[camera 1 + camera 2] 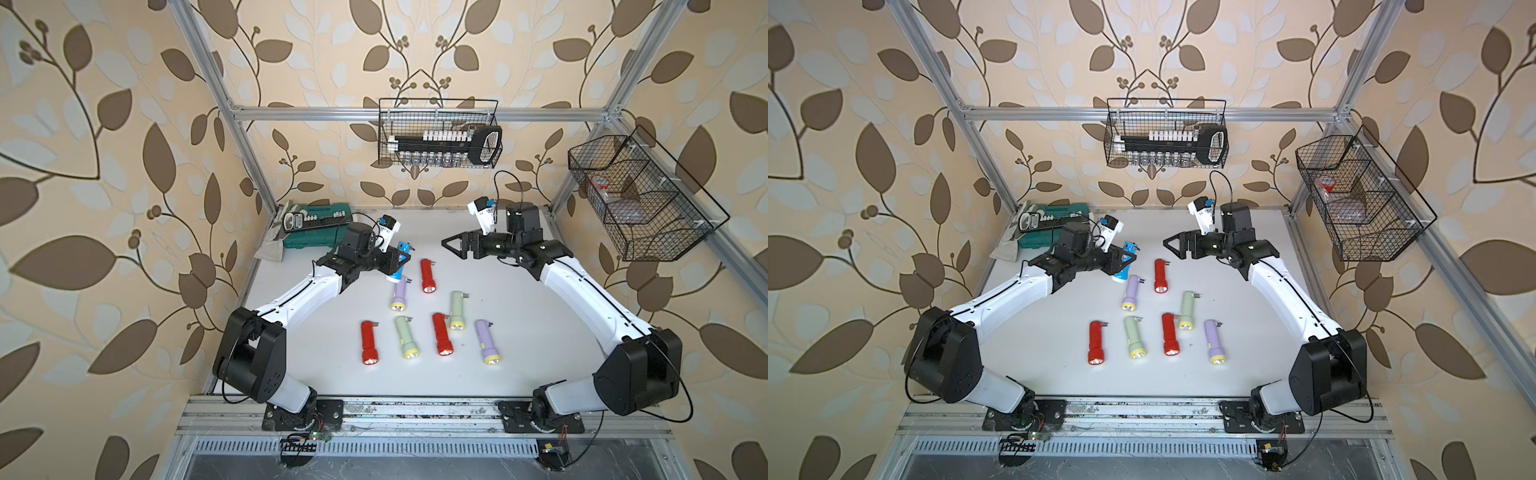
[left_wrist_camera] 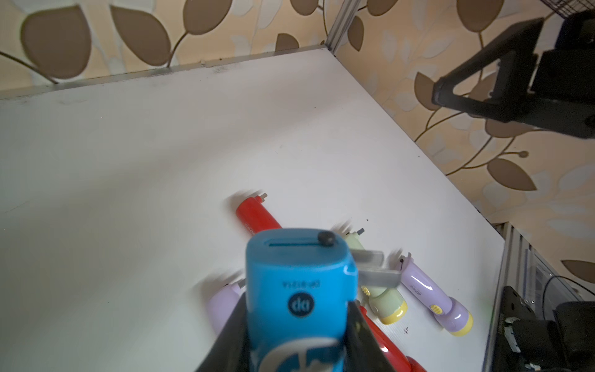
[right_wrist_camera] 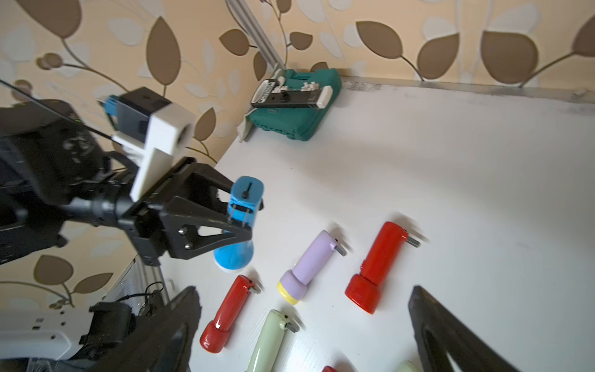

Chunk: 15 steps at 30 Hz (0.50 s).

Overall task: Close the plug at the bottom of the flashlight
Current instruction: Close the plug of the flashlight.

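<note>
My left fingers (image 2: 363,338), black wedge-shaped plastic, are pinched on the smooth barrel of the blue flashlight (image 2: 299,283), one on each flank. The left gripper (image 3: 238,219) holds it roughly upright near the far middle of the table, just left of centre, flared lens end down and tail end up; I cannot tell whether the white lens rim touches the surface. The tail face is a flat rounded oblong with a narrow slot and a small black stud. Just below it the plug (image 2: 376,270) stands folded out: two flat grey metal prongs projecting sideways from the glossy blue shell, not seated in it. My right gripper (image 1: 451,248) hangs above the far middle of the table, its angular black fingers spread wide with nothing between them, pointing toward the blue flashlight and well apart from it. Between the two arms, on the white matte table (image 1: 540,299), lie seven loose flashlights (image 1: 427,276) in red, lilac and pale green, all glossy cylinders with wider heads, each with its prongs sticking out at the tail. A ribbed green plastic tool case (image 1: 320,232) sits in the far left corner. Two black wire baskets (image 1: 440,133) hang from the aluminium frame.
</note>
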Each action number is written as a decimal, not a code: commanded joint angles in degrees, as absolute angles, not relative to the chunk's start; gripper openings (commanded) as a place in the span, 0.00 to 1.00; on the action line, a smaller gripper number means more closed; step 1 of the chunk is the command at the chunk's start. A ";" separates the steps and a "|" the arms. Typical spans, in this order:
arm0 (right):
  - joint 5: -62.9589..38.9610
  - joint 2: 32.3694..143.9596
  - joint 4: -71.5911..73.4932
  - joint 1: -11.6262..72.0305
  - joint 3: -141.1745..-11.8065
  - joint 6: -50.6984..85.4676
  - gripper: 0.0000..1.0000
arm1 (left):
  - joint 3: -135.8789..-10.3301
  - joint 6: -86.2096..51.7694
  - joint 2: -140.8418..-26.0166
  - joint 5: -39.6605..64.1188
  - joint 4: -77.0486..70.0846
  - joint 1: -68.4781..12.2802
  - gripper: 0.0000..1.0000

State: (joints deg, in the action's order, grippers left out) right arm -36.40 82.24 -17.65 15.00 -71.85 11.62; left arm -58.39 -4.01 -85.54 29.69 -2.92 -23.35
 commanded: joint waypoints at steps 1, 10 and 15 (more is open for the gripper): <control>-44.66 79.63 -13.33 16.71 -68.52 10.16 0.98 | -51.31 -5.57 -81.33 36.99 -25.43 -23.99 0.00; -52.87 76.33 -10.81 22.80 -63.51 9.74 0.98 | -36.62 -4.02 -76.12 42.76 -46.78 -27.86 0.00; -54.84 74.56 -14.71 25.85 -62.51 8.13 0.98 | -32.60 -2.27 -71.87 48.80 -47.76 -28.60 0.00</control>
